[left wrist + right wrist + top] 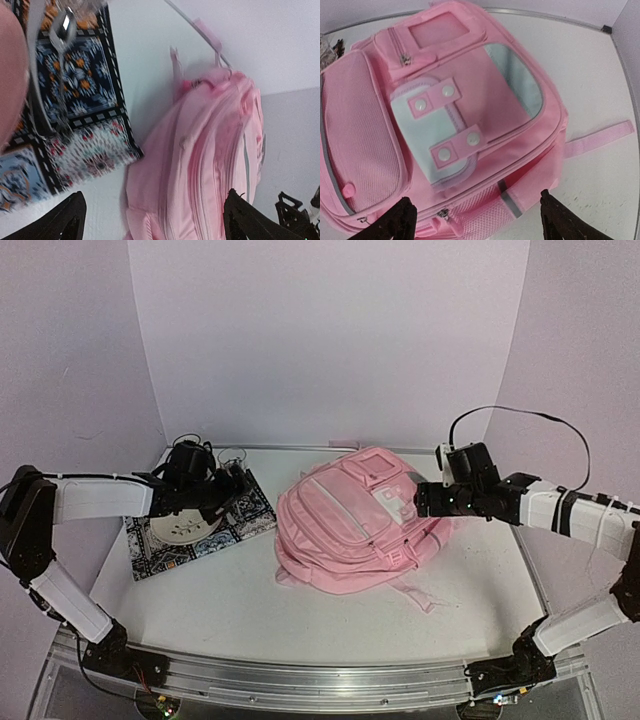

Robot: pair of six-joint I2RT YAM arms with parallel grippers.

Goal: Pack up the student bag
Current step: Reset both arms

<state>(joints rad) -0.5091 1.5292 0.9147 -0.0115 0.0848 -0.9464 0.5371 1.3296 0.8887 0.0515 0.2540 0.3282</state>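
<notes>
The student bag, a soft light-pink backpack, lies flat in the middle of the table, front side up. My right gripper hovers at its right edge. In the right wrist view this gripper stands open, its dark fingertips wide apart above the zipped side of the bag. My left gripper is over the patterned mat, left of the bag. It is open too, with the bag's side showing beyond the gap and nothing held.
A patterned mat with a plate lies at the left, and a clear glass stands behind it. A spoon rests on the mat. Loose pink straps trail from the bag's near side. Walls enclose the back and sides.
</notes>
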